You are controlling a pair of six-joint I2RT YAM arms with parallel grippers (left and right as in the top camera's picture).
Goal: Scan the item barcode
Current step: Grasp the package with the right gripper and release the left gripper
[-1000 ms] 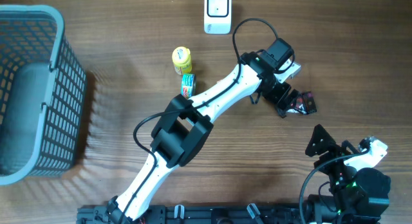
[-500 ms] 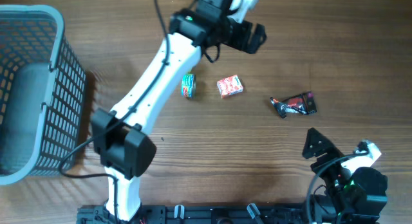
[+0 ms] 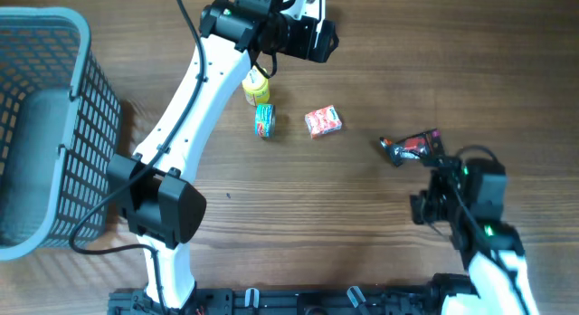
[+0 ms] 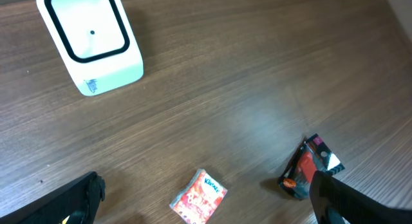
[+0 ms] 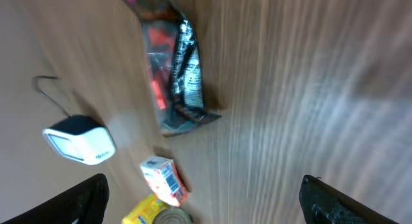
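well, dark packet (image 3: 414,147) lies loose, right of centre

it rests flat on the wooden table (image 3: 362,243) with nothing holding it. the right gripper (image 5: 205,180) is just beside it on the near side, fingers spread wide with nothing gripped between them. from above i cannot tell whether a fingertip touches the wrapper. the scanner (image 4: 90,40), a white box with a dark-rimmed window, stands well apart from the packet at the far edge.

the overhead view hides that scanner under the left arm (image 3: 188,102). the left wrist camera shows it plainly, and the right wrist camera catches it small, beyond the packet. the right wrist view also gives the closest look at the packet: crinkled black with red print. only the overhead takes in the basket (image 3: 86,43) at the left. the left gripper (image 3: 324,42) hangs over the far side of the table, fingers spread, gripping nothing.

counted, there are four small goods: one dark packet, one red packet (image 3: 323,122) near the middle, and one teal item just beside one yellow can (image 3: 256,84). there is one scanner, one basket and two arms.
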